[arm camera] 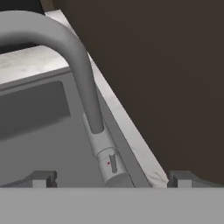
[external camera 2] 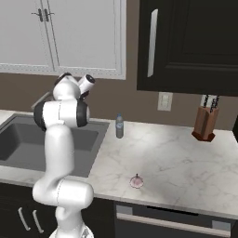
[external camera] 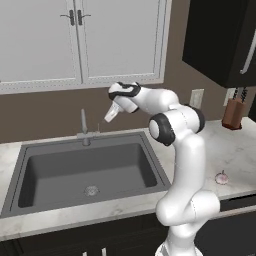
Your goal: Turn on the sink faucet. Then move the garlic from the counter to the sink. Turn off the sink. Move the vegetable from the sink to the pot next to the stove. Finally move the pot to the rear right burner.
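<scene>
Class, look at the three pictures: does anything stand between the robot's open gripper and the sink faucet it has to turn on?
Nothing visible does. In the hand view the gripper is open, and the faucet with its small handle lies straight ahead with only open space between. From the left base view the hand hangs just right of the faucet, above the back rim of the sink.

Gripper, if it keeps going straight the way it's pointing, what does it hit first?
Most likely the faucet: its base with the small handle lies straight ahead between the gripper's open jaws, at the sink's back rim. Depth is uncertain.

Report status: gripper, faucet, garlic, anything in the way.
Gripper open, empty, closing on faucet base. No water visible. Garlic on counter. Path unobstructed.
</scene>
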